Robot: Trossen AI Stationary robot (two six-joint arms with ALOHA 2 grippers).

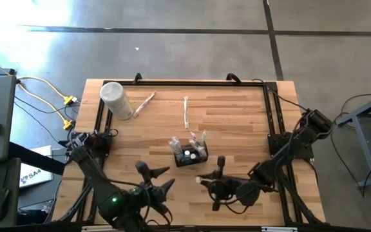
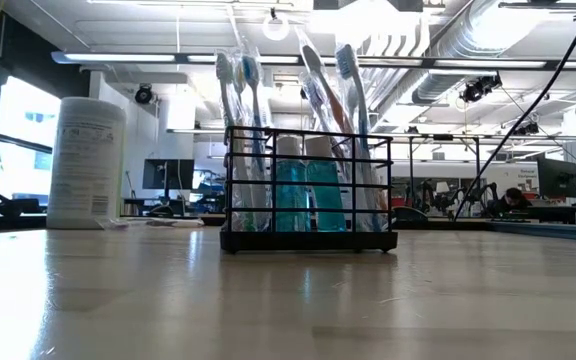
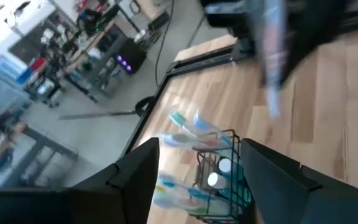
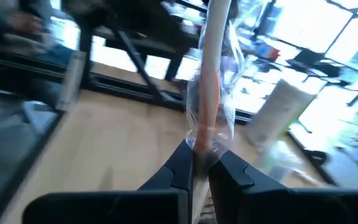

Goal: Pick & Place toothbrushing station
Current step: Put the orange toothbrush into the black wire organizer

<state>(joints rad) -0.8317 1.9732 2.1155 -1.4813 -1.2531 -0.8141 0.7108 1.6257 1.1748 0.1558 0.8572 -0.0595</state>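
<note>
High view | station [image 1: 191, 155] between grippers | left gripper [image 1: 154, 178] jaws apart | right gripper [image 1: 201, 180] jaws clamped on wrapped toothbrush [image 4: 211, 81]

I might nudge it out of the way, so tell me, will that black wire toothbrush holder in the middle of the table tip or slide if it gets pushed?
The holder would probably slide: it looks like light open wire on smooth wood. A high push could tip it, since its toothbrushes stand well above the rim. The blue bottles low inside may steady it somewhat.
</note>
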